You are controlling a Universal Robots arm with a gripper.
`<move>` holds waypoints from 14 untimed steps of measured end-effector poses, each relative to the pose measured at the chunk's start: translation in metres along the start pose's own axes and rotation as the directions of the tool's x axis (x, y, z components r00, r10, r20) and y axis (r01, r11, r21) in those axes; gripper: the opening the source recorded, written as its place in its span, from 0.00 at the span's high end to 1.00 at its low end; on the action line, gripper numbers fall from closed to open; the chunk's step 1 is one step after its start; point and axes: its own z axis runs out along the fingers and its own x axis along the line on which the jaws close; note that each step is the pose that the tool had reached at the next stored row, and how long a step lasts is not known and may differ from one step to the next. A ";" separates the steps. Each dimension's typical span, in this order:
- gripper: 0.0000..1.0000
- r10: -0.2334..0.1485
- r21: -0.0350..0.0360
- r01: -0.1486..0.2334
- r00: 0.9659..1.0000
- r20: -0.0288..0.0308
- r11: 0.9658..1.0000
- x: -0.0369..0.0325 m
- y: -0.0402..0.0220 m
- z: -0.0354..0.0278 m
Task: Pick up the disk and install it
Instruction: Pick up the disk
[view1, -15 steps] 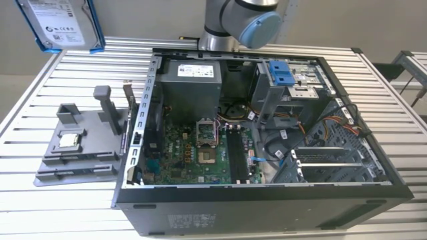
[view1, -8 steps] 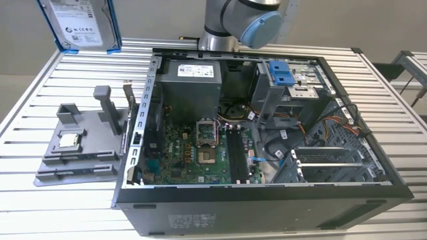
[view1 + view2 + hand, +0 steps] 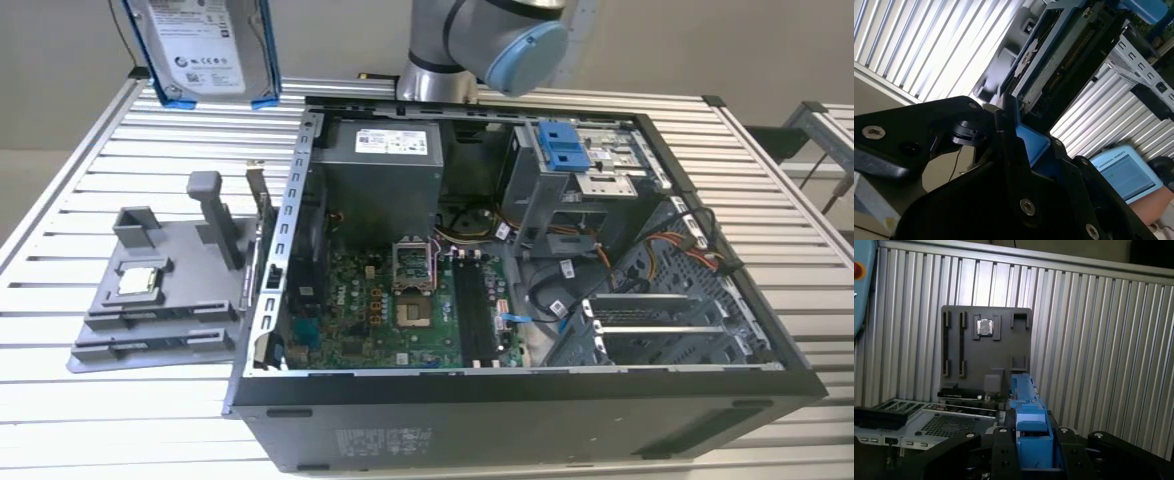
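Held high over the ribbed aluminium tabletop's [image 3: 80, 170] far edge, at the exterior view's left: the disk [image 3: 207, 40], flat silver-grey metal, white label. Pinched by its smooth blue plastic bracket in the gripper [image 3: 1032, 447], black jaws narrow. Rightward, open steel computer case [image 3: 534, 415], cable-crowded. Probable risks: slipping on plastic, snagging wires.

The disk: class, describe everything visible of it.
The disk is a silver-grey metal drive with a white printed label, framed by a blue plastic bracket. It hangs upright above the slatted table, to the exterior view's left of the open computer case. In the first wrist view the gripper clamps its bracket.
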 end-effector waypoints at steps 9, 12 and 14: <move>1.00 0.000 0.000 0.000 1.000 0.000 1.000 0.0042 -0.0408 0.0002; 1.00 0.000 0.000 0.000 1.000 0.000 1.000 0.0056 -0.0545 0.0004; 1.00 0.000 0.000 0.000 1.000 0.000 1.000 0.0065 -0.0633 0.0006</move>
